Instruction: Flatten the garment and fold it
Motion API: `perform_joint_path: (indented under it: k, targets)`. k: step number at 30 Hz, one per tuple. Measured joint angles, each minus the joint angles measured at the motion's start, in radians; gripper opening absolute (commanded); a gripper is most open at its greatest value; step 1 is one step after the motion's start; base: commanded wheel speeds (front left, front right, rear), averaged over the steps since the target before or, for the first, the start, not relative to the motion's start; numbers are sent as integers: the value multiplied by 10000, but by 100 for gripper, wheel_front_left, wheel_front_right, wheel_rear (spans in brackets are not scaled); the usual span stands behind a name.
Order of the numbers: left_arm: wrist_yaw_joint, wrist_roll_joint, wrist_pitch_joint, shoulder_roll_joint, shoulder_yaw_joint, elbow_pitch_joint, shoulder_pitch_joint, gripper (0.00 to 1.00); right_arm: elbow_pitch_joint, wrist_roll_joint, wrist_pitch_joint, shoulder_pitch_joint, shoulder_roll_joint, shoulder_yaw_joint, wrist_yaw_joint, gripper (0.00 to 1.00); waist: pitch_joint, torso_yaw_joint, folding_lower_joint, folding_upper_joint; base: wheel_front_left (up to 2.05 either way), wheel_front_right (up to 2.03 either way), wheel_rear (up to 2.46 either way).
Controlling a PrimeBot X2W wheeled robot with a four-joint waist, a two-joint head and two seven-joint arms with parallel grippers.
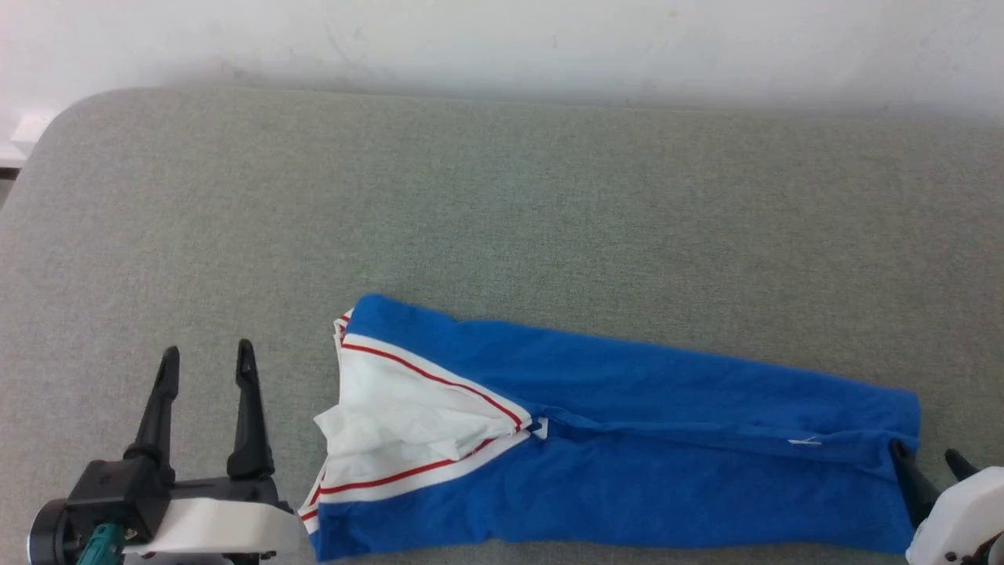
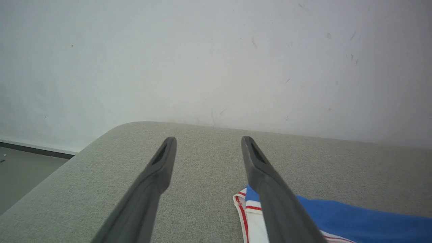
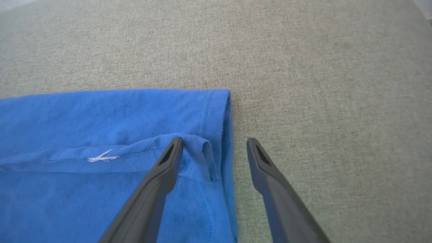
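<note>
the shirt lies on a grey fabric pad, folded lengthwise into a long narrow blue strip that runs across in front of the robot. its far edge slants, so the strip is wider at the shirt's left end than at its right end. at the left end a white sleeve w/ red-striped trim is tucked btw the two blue flaps & crumpled in the middle. the flaps meet along a line down the shirt's length. a small white thread mark sits on that line near the shirt's right end. the pad stretches on past the shirt's far side, up to a pale wall.

left gripper: fingers spread wide w/ nothing btw them, just off the shirt's left end & not touching it. in the left wrist view the shirt's sleeve corner shows beside & partly behind one finger.

right gripper: at the shirt's right end, by the hem. fingers spread apart, not pinching anything. in the right wrist view one fingertip sits over the shirt at a small raised fold of the hem; cannot tell if it touches the cloth. the other finger is off the shirt, over the pad just past the hem.
</note>
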State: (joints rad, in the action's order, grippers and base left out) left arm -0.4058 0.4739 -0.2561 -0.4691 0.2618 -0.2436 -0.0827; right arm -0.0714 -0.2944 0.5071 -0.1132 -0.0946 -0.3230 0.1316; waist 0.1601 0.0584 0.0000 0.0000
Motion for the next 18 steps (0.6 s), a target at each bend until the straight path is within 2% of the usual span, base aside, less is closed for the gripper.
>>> perform_joint_path:
  k: [7, 11, 12, 14, 18]
  targets:
    - [109, -96, -10, 142, 98, 113, 13, 100, 1076, 305, 21, 319, 56, -109, 0, 100, 322, 217, 0, 0, 0, 0, 0]
    - [176, -96, 6, 146, 161, 161, 28, 100, 1494, 270, 616, 603, 138, -284, 0, 100, 435, 353, -1, 0, 0, 0, 0]
    - [176, -96, 19, 144, 171, 165, 29, 100, 1519, 190, 790, 671, 138, -326, 0, 80, 454, 383, -1, 0, 0, 0, 0]
    - [178, -96, 86, 142, 190, 167, 36, 100, 1561, 140, 836, 760, 171, -522, 4, 0, 485, 434, 0, 0, 0, 0, 0]
    - [174, -96, 153, 132, 211, 176, 44, 100, 1672, 244, 752, 980, 284, -621, 13, 0, 450, 482, 0, 0, 0, 0, 0]
